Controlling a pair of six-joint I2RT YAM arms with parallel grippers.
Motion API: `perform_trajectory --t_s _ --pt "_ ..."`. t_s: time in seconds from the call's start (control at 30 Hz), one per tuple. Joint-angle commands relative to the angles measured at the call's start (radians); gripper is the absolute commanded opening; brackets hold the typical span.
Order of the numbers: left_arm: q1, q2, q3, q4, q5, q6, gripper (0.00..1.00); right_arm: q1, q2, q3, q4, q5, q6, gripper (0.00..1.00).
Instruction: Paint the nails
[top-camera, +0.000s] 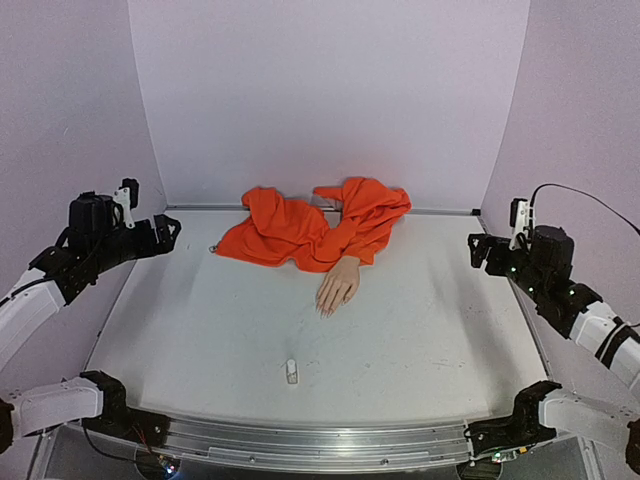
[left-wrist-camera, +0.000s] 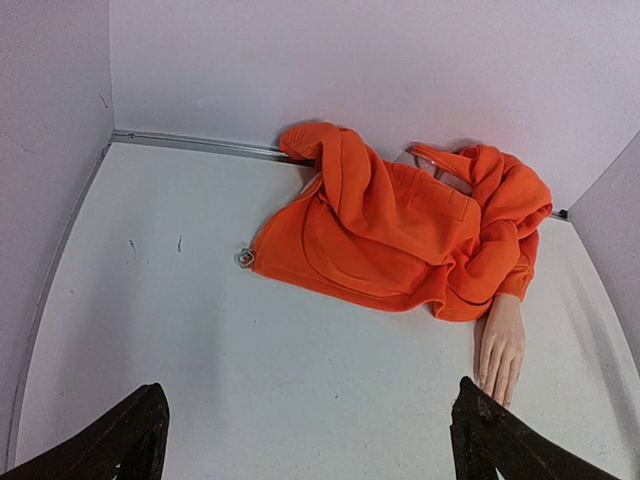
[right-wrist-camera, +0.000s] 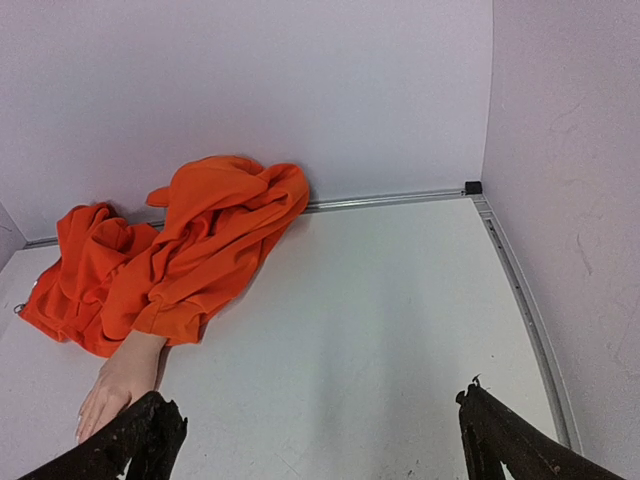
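A flesh-coloured mannequin hand (top-camera: 338, 286) lies palm down mid-table, coming out of the sleeve of a crumpled orange sweatshirt (top-camera: 315, 230). Its nails (top-camera: 324, 311) are tiny pale tips pointing toward the near edge. A small white bottle (top-camera: 291, 371) lies nearer the front. My left gripper (top-camera: 166, 232) is raised at the far left, open and empty. My right gripper (top-camera: 479, 250) is raised at the far right, open and empty. The hand also shows in the left wrist view (left-wrist-camera: 500, 345) and in the right wrist view (right-wrist-camera: 115, 385), with its fingertips partly behind my fingers.
The sweatshirt lies against the back wall (top-camera: 330, 100), with a metal zipper pull (left-wrist-camera: 245, 258) at its left hem. Purple side walls close in the table (top-camera: 440, 330). A metal rail (top-camera: 320, 440) runs along the near edge.
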Motion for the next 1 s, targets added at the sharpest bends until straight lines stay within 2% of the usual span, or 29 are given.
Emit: perform_trajectory --t_s 0.0,0.27,0.53,0.73,0.97 --pt "0.020 -0.070 0.004 -0.010 -0.006 -0.020 0.99 -0.025 0.030 0.065 0.007 -0.013 0.049 0.98" --pt "0.053 -0.170 -0.003 -0.061 0.017 -0.066 0.99 -0.070 0.081 0.080 -0.014 -0.175 0.131 0.98" --pt "0.076 -0.217 -0.041 -0.064 0.126 -0.098 0.99 -0.075 0.157 0.110 -0.039 -0.384 0.183 0.98" --pt "0.085 -0.179 -0.087 -0.032 0.229 -0.147 1.00 0.048 0.213 0.122 -0.048 -0.393 0.234 0.98" --pt "0.088 -0.068 -0.100 -0.010 0.360 -0.192 0.99 0.301 0.345 0.174 -0.050 -0.323 0.262 0.98"
